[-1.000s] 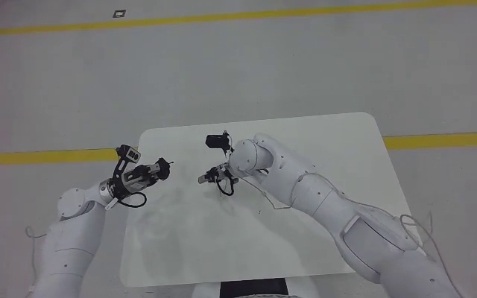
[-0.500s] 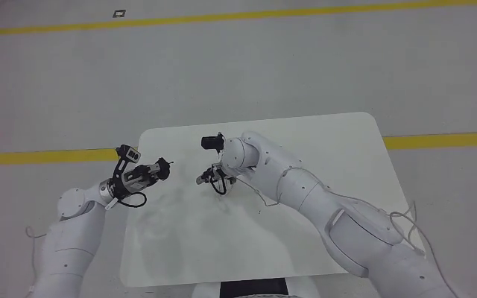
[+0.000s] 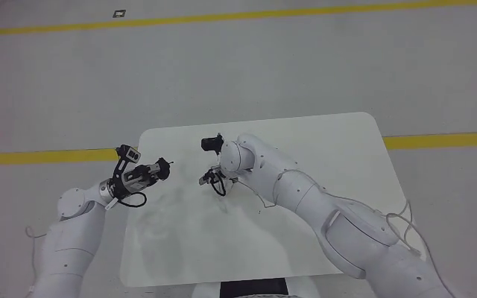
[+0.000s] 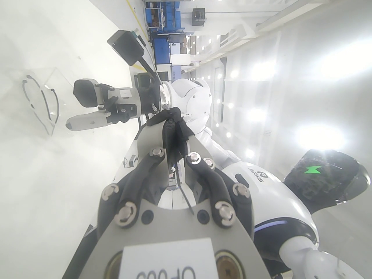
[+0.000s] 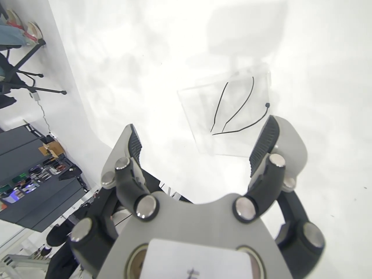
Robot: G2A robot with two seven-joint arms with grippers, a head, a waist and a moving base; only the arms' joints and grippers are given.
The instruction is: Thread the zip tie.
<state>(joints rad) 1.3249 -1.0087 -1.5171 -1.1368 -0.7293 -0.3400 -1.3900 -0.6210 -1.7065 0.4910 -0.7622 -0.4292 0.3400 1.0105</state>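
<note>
From above, the white desk (image 3: 335, 149) carries both arms. The left end effector (image 3: 165, 165) hangs over the desk's 9 o'clock edge, and the right end effector (image 3: 205, 179) sits at about 3 o'clock from it, with a clear gap between the two (they face each other across it). In the left wrist view, the left end effector's fingers (image 4: 151, 134) are pressed together on a black zip tie (image 4: 186, 200). Its thin tail runs back from between the pads toward the wrist plate. Farther off in the same view, the right end effector has its two fingers parted and nothing between them. Beyond it on the desk are a few spare zip ties lying on a clear sheet. In the right wrist view, the right end effector's jaws stand wide apart and hold nothing. It hovers above the desk with the clear sheet (image 5: 194, 111) in front of its fingertips. The spare zip ties (image 5: 232, 114) lie flat on that sheet as three curved black strips that meet near one corner. One small square head lies just beside the nearer ribbed pad.
</note>
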